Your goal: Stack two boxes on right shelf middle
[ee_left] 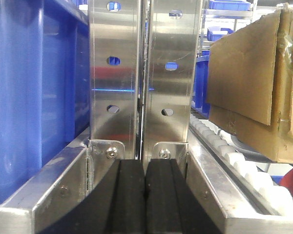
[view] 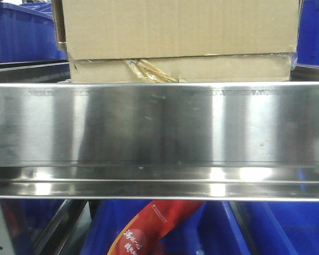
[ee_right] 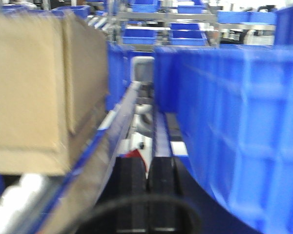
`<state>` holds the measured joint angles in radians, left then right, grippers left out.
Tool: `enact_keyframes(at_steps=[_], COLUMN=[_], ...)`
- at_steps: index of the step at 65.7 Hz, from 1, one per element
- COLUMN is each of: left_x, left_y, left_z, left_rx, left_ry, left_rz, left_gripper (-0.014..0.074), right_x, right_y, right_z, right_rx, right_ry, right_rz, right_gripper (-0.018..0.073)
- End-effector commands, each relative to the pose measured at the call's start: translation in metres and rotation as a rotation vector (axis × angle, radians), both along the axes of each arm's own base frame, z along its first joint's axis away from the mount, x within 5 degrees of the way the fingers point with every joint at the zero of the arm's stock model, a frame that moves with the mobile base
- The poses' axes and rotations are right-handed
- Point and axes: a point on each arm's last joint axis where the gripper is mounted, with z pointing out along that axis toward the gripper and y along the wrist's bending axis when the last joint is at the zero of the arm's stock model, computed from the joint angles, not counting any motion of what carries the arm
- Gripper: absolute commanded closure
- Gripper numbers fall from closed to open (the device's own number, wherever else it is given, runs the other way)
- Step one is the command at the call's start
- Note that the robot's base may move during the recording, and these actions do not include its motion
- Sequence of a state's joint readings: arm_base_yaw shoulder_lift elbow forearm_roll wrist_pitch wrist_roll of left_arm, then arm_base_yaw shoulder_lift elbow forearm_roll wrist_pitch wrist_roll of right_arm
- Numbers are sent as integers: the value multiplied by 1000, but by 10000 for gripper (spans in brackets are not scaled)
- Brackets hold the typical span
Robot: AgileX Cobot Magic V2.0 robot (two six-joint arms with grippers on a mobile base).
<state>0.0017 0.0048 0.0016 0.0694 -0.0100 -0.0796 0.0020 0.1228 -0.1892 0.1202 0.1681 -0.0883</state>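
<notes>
A: How are the grippers now?

B: The left gripper (ee_left: 145, 195) has its two black pads pressed together, closed on nothing. Just ahead of it stand the perforated shiny metal uprights (ee_left: 144, 73). To its right, apart from it, sits the large brown corrugated cardboard box (ee_left: 254, 78) on the white rollers (ee_left: 244, 170); to its left is a blue plastic bin (ee_left: 34, 97).

A: And the right gripper (ee_right: 147, 190)?

B: Also closed and empty, I think, though the view is blurred. The cardboard box is at its left, a blue bin (ee_right: 234, 122) at its right.

A: So how far is the task?

B: From the front, the plain box (view: 181, 26) stands open, its flap hanging over its own lower part with peeling tan tape (view: 181, 69), behind the broad mirror-like steel shelf lip (view: 159, 133). I judge the stacking is not done; only one box stands there.
</notes>
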Motion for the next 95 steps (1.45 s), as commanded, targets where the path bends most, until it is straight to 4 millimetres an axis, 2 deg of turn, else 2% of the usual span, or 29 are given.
enact_keyframes(at_steps=[1, 13, 95], left_x=[-1, -1, -1], left_y=[0, 0, 0], left_z=[2, 2, 2], left_rx=[-6, -6, -6], left_ry=[-24, -24, -24], left_rz=[2, 2, 2], left_gripper=[707, 707, 707], right_x=[-3, -3, -3], right_y=[-2, -2, -2], right_z=[-14, -46, -47], right_rx=[-5, -7, -11], right_ry=[-46, -50, -42], right_rz=[-22, -28, -29], right_gripper=[715, 715, 715])
